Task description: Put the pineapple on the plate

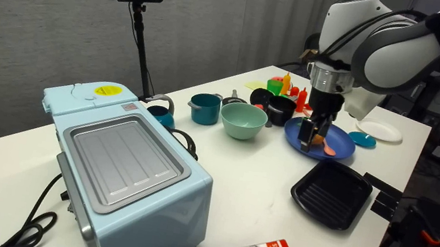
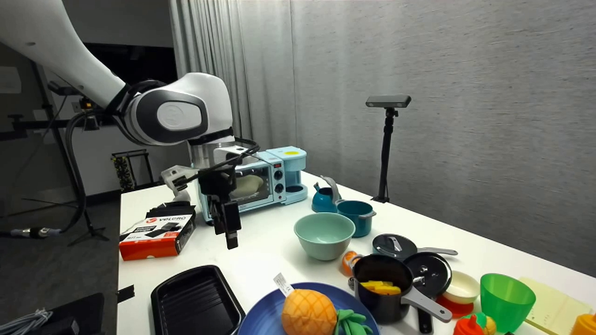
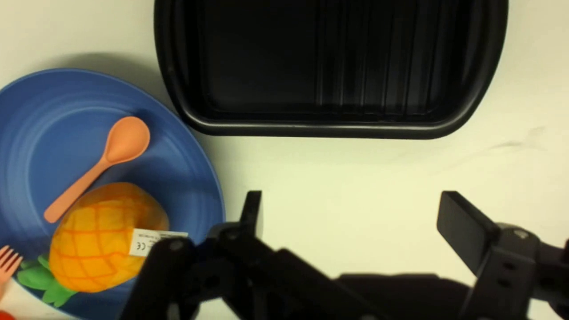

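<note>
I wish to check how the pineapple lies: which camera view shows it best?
The wrist view: from above, the pineapple shows almost whole. In an exterior view, the frame's bottom crops it; in an exterior view, the fingers hide much of it.

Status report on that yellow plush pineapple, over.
Black two-fingered gripper open, empty. Pineapple lying on round blue plate. Coral spoon beside it, apparently not obstructing.

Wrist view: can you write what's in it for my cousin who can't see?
A yellow toy pineapple lies on a round blue plate at the left, beside an orange-pink spoon. The robot's hand is open and empty at the bottom, and a black tray sits at the top.
</note>
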